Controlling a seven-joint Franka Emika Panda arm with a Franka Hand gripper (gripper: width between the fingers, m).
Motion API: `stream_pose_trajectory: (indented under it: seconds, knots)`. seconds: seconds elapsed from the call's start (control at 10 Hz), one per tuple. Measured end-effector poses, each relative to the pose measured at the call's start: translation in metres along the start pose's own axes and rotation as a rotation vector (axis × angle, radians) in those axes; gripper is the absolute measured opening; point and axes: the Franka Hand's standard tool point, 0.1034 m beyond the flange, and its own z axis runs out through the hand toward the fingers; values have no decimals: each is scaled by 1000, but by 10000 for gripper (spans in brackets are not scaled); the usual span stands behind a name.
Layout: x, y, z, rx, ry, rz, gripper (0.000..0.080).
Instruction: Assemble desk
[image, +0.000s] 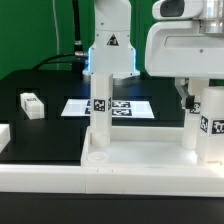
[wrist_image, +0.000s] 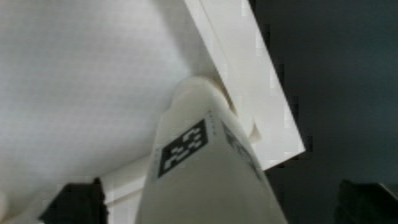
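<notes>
Shows the jaws (wrist_image: 222, 205) spread to full width, holding nothing. Places the near leg (image: 212, 125) between the fingertips (wrist_image: 80, 203), upright on the tabletop (image: 120, 172) at the exterior view's right, long axis vertical, contact not discernible. Leaves a second leg (image: 100, 115) standing toward the left, a third leg (image: 32, 103) standing behind the near leg and a fourth leg loose on the dark surface (image: 50, 125), far left. Presents the wrist pointing straight down over the near leg; calls, probably, for closing on it.

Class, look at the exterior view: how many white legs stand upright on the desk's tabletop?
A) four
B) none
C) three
C: a first leg, a second leg and a third leg stand upright on the tabletop, while a fourth leg lies off it.
</notes>
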Motion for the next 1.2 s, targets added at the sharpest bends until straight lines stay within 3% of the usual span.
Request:
stream_pose_trajectory:
  seconds: [0.3,0.6,0.8,1.2]
  knots:
    - [0,0,0,-18,6,-229,649]
    - [3,5,0,-21,5,-350,637]
    - [3,5,0,-21,5,-344,285]
    - [3,5,0,-19,5,-240,288]
